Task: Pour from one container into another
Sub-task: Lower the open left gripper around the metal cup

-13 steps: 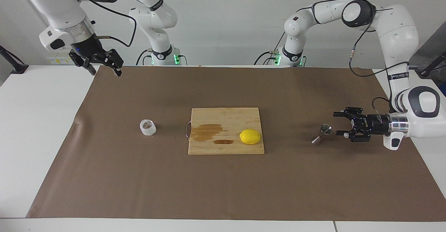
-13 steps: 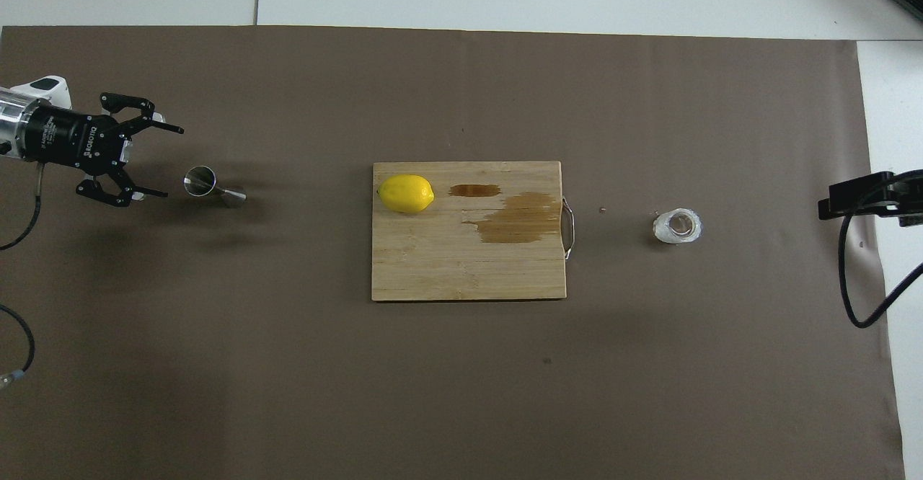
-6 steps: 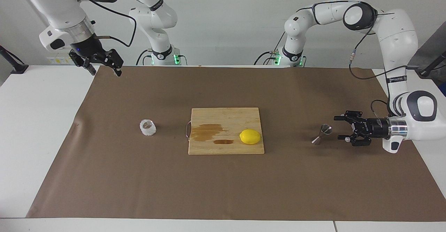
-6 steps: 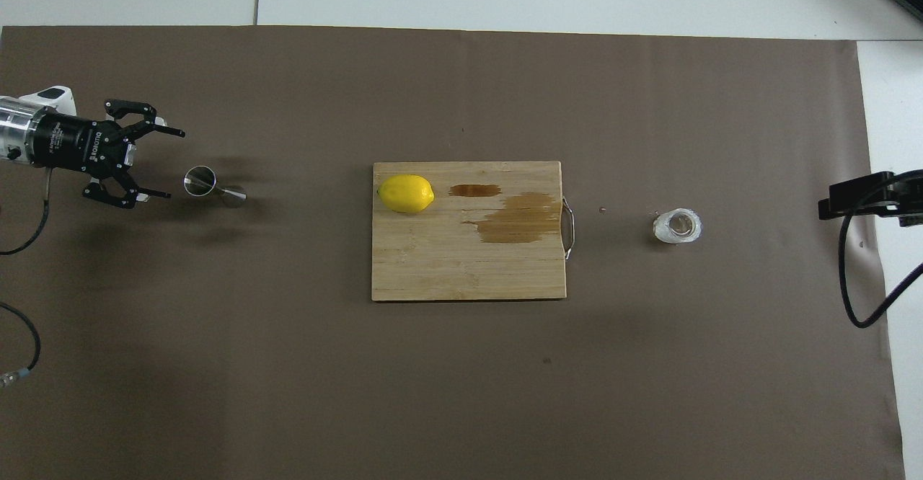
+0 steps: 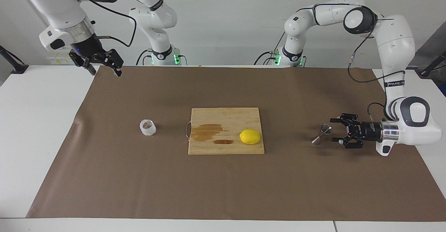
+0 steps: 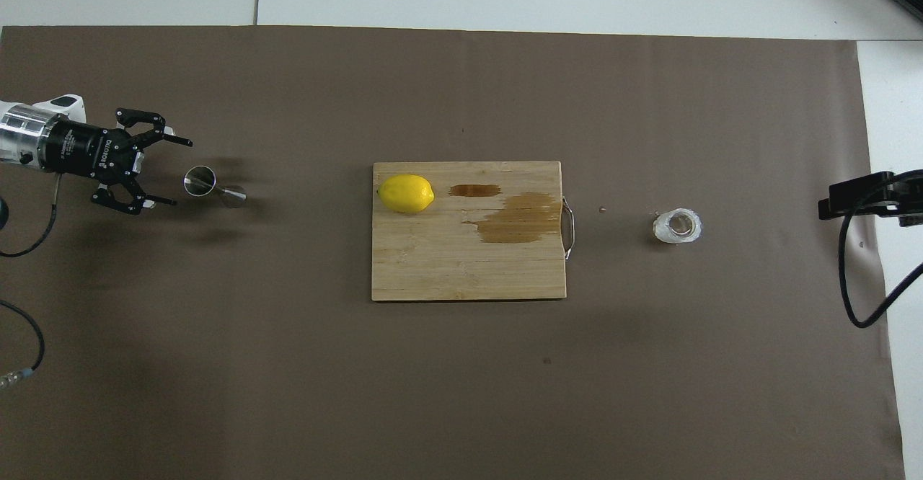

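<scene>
Toward the left arm's end of the worktop: you have the left tool (image 5: 333, 131) lying on its side, low over the brown mat (image 5: 223, 186), its fingers spread wide on either side of the space just short of the jigger (image 5: 321, 134).
Change: over the last second that tool has dropped lower and crept closer to the jigger; the jigger itself has not shifted.
Meaning for the task: you are probably lining up a side grasp on the receiving vessel, so nothing has been poured yet.
Left tool state: fingers well apart, holding nothing; from the facing view they look just clear of the jigger, though I cannot rule out a light touch.
Jigger: stands upright on the mat, well apart from the cutting board (image 5: 225, 111).
Glass cup (image 5: 147, 127): upright on the mat toward the right arm's end, beside the board's handle edge, untouched.
Right tool (image 5: 104, 68): waits raised over the mat's edge at its own end, fingers apart, empty.
Board: carries a lemon (image 5: 250, 136) and two dark wet patches (image 5: 207, 132).
</scene>
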{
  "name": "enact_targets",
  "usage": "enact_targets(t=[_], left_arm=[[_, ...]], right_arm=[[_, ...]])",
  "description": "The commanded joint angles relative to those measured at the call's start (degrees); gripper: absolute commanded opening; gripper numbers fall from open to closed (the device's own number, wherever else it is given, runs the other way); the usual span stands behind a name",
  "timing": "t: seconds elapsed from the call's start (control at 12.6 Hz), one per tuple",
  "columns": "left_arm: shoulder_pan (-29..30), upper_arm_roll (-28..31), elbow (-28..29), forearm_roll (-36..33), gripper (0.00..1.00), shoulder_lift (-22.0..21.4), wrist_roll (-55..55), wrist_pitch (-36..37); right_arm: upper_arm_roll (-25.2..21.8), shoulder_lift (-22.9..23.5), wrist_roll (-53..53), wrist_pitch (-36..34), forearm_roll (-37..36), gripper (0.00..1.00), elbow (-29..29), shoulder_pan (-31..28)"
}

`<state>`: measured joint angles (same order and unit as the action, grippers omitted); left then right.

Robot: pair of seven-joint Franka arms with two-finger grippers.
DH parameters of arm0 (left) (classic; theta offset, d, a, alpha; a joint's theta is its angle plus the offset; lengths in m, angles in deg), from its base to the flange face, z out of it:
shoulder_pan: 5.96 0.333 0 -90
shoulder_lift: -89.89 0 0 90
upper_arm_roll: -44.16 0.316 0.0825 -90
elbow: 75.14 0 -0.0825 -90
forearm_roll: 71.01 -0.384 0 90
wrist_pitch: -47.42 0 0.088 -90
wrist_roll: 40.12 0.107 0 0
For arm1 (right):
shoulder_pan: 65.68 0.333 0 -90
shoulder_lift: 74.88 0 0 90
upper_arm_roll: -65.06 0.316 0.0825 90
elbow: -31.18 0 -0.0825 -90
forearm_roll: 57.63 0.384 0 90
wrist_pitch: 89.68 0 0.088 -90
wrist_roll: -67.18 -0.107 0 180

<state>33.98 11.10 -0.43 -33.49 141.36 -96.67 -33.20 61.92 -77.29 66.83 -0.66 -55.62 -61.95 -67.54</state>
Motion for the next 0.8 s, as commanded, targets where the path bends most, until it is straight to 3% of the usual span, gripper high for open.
enact_targets(t=[0.0, 0.72], left_arm=[[-0.1, -0.6, 0.3, -1.2, 1.0, 0.7, -2.0, 0.2], [0.1, -1.6, 3.2, -1.1, 1.0, 0.9, -1.9, 0.6]], right_arm=[[0.1, 0.0, -0.5, -1.0, 0.9, 1.0, 0.6, -0.2], [0.1, 0.0, -0.5, -1.1, 0.9, 1.0, 0.6, -0.2]])
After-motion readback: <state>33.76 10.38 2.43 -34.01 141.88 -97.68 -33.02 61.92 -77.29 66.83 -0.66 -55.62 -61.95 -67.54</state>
